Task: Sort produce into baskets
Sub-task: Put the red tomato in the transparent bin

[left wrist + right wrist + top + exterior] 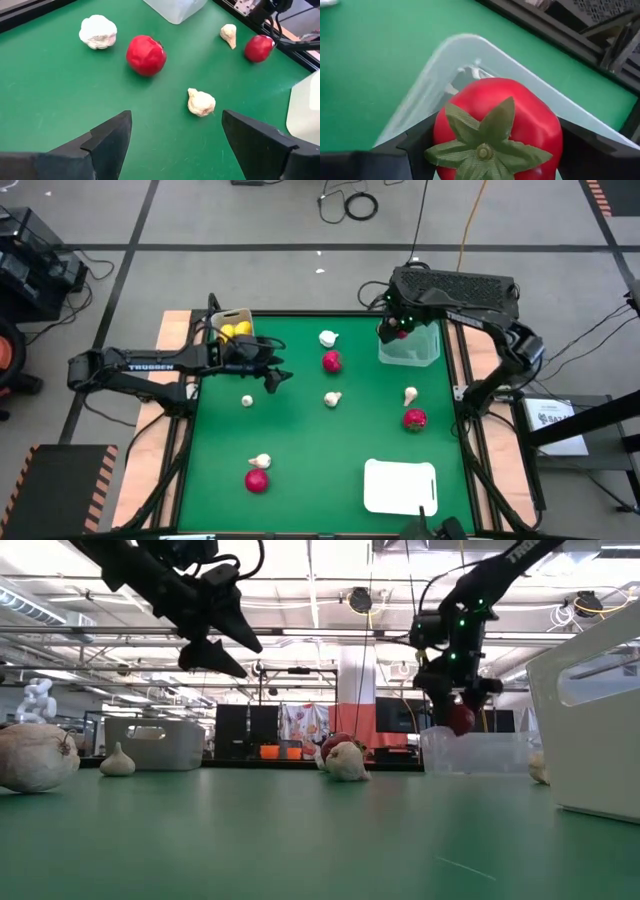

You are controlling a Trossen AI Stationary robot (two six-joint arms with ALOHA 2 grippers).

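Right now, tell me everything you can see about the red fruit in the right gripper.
The red fruit is round, glossy and plastic-looking, with a green fabric-like leafy star on top. It sits between the right gripper's dark fingers, held above a corner of the clear bin. It looks whole, and nothing else touches it.

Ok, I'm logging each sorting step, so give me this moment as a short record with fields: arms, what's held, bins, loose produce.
right gripper: over the clear bin, jaws shut on a red fruit
left gripper: jaws open, empty, above the mat beside the yellow-fruit bin
yellow-fruit bin: holds yellow fruits
white tray: nothing seen in it
loose red fruits: three, one mid-mat
loose garlic: five, one mid-mat
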